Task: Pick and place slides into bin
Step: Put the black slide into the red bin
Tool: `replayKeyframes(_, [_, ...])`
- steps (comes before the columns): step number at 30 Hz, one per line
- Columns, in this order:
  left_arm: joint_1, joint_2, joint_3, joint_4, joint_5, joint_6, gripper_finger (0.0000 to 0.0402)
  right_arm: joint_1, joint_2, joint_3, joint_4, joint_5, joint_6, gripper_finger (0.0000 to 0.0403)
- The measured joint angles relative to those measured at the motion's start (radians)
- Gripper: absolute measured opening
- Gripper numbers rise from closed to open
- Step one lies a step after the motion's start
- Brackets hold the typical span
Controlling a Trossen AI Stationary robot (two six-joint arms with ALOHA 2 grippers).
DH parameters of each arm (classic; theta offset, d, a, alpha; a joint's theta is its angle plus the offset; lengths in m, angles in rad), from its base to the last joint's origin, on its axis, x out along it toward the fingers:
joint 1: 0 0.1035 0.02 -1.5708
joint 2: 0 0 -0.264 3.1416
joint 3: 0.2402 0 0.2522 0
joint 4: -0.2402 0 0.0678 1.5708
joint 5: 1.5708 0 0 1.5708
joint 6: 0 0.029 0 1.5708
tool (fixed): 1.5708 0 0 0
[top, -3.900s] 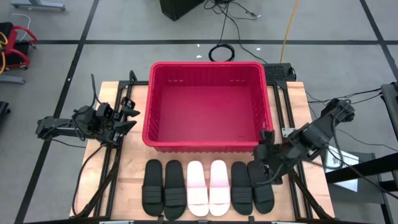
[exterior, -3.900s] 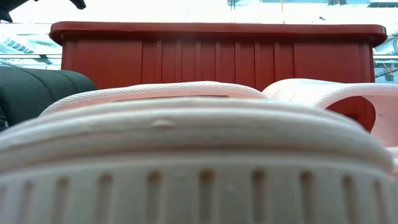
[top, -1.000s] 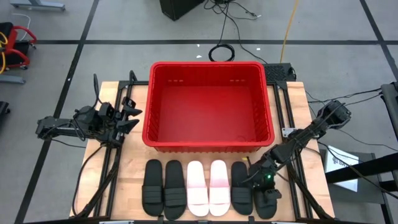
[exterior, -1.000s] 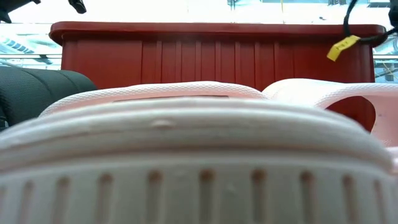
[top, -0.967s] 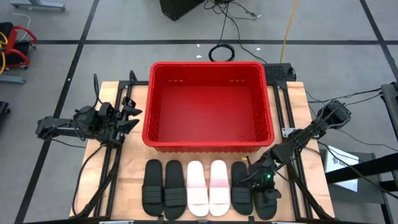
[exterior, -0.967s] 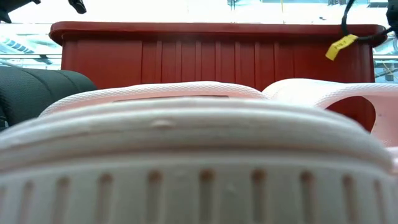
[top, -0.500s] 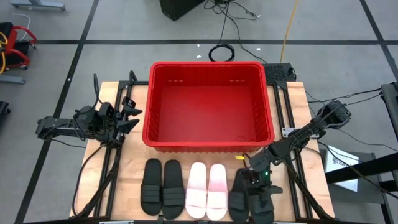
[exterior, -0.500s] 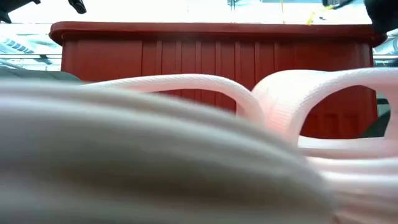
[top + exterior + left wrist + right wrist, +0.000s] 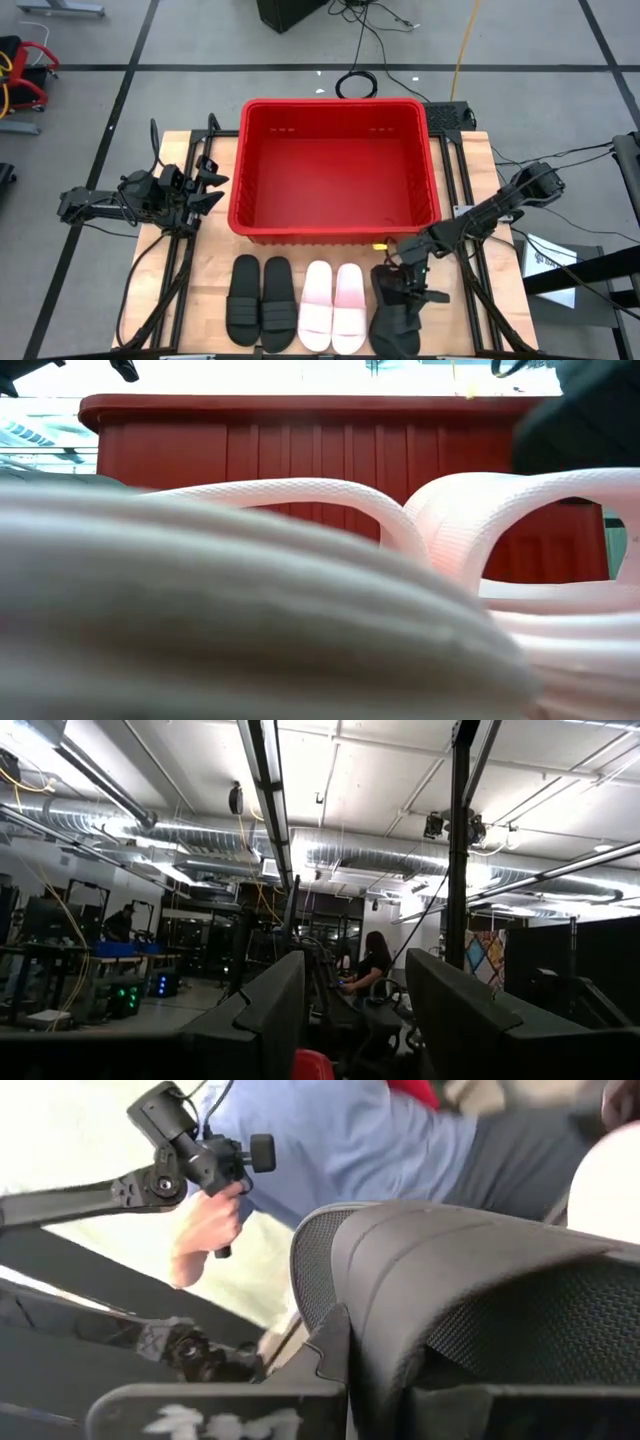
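Observation:
The red bin (image 9: 335, 170) stands at the table's middle far side. In front of it lies a row of slides: two black (image 9: 260, 302) at the left, two white (image 9: 333, 308) in the middle, which fill the low view (image 9: 300, 610). At the row's right end a black slide (image 9: 398, 310) hangs tilted under my right gripper (image 9: 408, 268), which is shut on it. Whether a second black slide lies under it, I cannot tell. My left gripper (image 9: 207, 185) waits open, left of the bin. My right gripper holds the black slide near its middle, about the wide strap (image 9: 450, 1270), coming from above and from the table's right. The fingers themselves hide the place of contact. The slide hangs tilted below them, its near end (image 9: 392, 340) low by the table's near edge.
The bin's near wall (image 9: 335, 235) stands just beyond the lifted slide. Black frame rails (image 9: 180, 270) run along both sides of the wooden table. A person's hand shows beyond the table in the right wrist view (image 9: 205, 1230).
My right gripper has come down and shut, and has raised the far end of the right-hand black slide, which now hangs tilted. The white slides have shifted a little on the table.

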Motion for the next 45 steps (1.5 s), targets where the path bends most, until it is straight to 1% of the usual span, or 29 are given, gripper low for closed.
replayKeyframes(5, [0.000, 0.000, 0.000, 0.000, -0.001, 0.001, 0.0184, -0.025, 0.000, 0.000, 0.140, 0.048, -0.190, 0.0004])
replayKeyframes(8, [0.000, 0.000, 0.000, -0.001, -0.006, 0.000, 0.0184, -0.032, 0.000, 0.002, 0.238, 0.053, -0.288, 0.0004])
replayKeyframes(11, [0.000, 0.000, 0.000, -0.003, -0.006, 0.000, 0.0184, -0.035, 0.000, 0.017, 0.257, 0.057, -0.409, 0.0004])
replayKeyframes(17, [0.000, 0.000, 0.000, -0.004, -0.009, 0.012, 0.0184, -0.049, -0.001, 0.073, 0.270, 0.131, -0.611, 0.0004])
replayKeyframes(22, [0.000, 0.000, 0.000, -0.003, -0.009, 0.011, 0.0184, -0.081, -0.002, 0.085, 0.341, 0.201, -0.691, 0.0004])
replayKeyframes(26, [0.000, 0.000, 0.000, -0.004, -0.009, 0.011, 0.0184, -0.119, -0.004, 0.085, 0.382, 0.286, -0.706, 0.0004])
replayKeyframes(29, [0.000, 0.000, 0.000, -0.004, -0.009, 0.012, 0.0184, -0.150, -0.024, 0.085, 0.386, 0.336, -0.707, 0.0004])
replayKeyframes(32, [0.000, 0.000, 0.000, -0.004, -0.009, 0.012, 0.0184, -0.173, -0.075, 0.085, 0.327, 0.398, -0.726, 0.0004])
replayKeyframes(34, [0.000, 0.000, 0.000, -0.004, -0.009, 0.012, 0.0184, -0.178, -0.125, 0.085, 0.284, 0.455, -0.774, 0.0004])
replayKeyframes(39, [0.000, 0.000, 0.000, -0.004, -0.009, 0.013, 0.0184, -0.179, -0.285, 0.085, 0.128, 0.639, -0.933, 0.0004])
replayKeyframes(42, [0.000, 0.000, 0.000, -0.004, -0.009, 0.013, 0.0184, -0.173, -0.370, 0.085, 0.081, 0.807, -1.011, 0.0004])
replayKeyframes(45, [0.000, 0.000, 0.000, -0.004, -0.009, 0.014, 0.0184, -0.152, -0.429, 0.085, 0.066, 1.025, -1.137, 0.0004])
